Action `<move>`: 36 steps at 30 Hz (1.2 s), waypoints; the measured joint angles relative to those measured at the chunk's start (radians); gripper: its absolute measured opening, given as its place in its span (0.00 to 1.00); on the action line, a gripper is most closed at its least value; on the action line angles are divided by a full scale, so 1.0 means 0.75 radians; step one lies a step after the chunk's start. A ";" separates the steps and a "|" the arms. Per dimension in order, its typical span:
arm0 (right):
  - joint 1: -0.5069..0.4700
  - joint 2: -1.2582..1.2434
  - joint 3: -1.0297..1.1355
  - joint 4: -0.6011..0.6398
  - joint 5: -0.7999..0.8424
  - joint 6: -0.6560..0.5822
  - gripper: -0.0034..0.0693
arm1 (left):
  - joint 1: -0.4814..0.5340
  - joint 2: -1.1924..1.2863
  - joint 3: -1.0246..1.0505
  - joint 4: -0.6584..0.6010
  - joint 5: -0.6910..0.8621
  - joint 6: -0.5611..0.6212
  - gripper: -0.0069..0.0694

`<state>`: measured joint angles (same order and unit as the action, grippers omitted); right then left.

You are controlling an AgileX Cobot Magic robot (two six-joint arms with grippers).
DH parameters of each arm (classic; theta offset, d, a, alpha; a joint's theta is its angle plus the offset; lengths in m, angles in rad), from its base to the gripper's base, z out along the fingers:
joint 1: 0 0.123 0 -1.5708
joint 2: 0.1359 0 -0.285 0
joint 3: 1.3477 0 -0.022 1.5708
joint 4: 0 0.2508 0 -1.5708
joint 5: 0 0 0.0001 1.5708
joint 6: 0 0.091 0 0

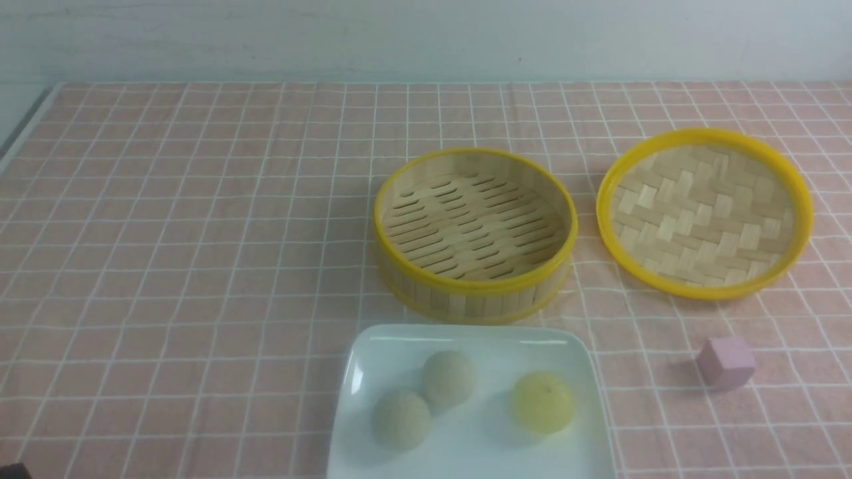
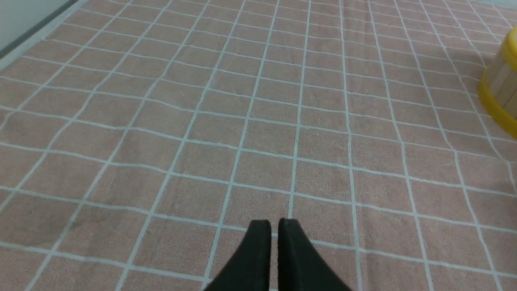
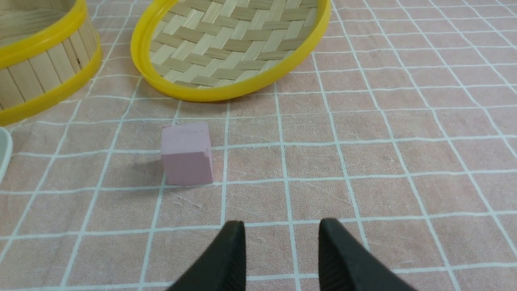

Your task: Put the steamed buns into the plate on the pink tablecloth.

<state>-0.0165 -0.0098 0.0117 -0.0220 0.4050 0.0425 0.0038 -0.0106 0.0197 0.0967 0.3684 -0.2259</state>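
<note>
Two pale beige-grey steamed buns [image 1: 448,378] [image 1: 401,418] lie touching each other on the left half of the white square plate [image 1: 373,352], at the front middle of the pink tablecloth [image 1: 200,233]. A brighter yellow dimpled ball [image 1: 542,402] lies on the plate's right half. Neither gripper shows in the front view. My left gripper [image 2: 274,224] is shut and empty over bare cloth. My right gripper [image 3: 281,228] is open and empty, over cloth near the pink-lilac cube [image 3: 187,154].
The empty bamboo steamer basket [image 1: 474,233] stands just behind the plate; its edge shows in the left wrist view [image 2: 501,85] and the right wrist view [image 3: 40,56]. The woven lid [image 1: 704,211] lies upturned to its right. The cube [image 1: 725,361] sits right of the plate.
</note>
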 joint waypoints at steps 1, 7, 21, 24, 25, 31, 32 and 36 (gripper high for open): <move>0.000 0.000 0.000 0.000 0.000 0.002 0.38 | 0.000 0.000 0.000 0.000 0.000 0.000 0.17; 0.000 0.000 0.000 0.000 0.000 0.003 0.38 | 0.000 0.000 0.000 0.000 0.001 0.001 0.17; 0.000 0.000 0.000 0.000 0.000 0.003 0.38 | 0.000 0.000 0.000 0.000 0.001 0.001 0.18; 0.000 0.000 0.000 0.000 0.000 0.003 0.38 | 0.000 0.000 0.000 0.001 0.001 0.003 0.18; 0.000 0.000 0.000 0.000 0.000 0.003 0.38 | 0.000 0.000 0.000 0.001 0.001 0.003 0.18; 0.000 0.000 0.000 0.000 0.000 0.003 0.38 | 0.000 0.000 0.000 0.001 0.001 0.003 0.18; 0.000 0.000 0.000 0.000 0.000 0.003 0.38 | 0.000 0.000 0.000 0.001 0.001 0.003 0.18; 0.000 0.000 0.000 0.000 0.000 0.003 0.38 | 0.000 0.000 0.000 0.001 0.001 0.003 0.18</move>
<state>-0.0165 -0.0098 0.0117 -0.0223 0.4050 0.0445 0.0038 -0.0106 0.0197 0.0978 0.3693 -0.2239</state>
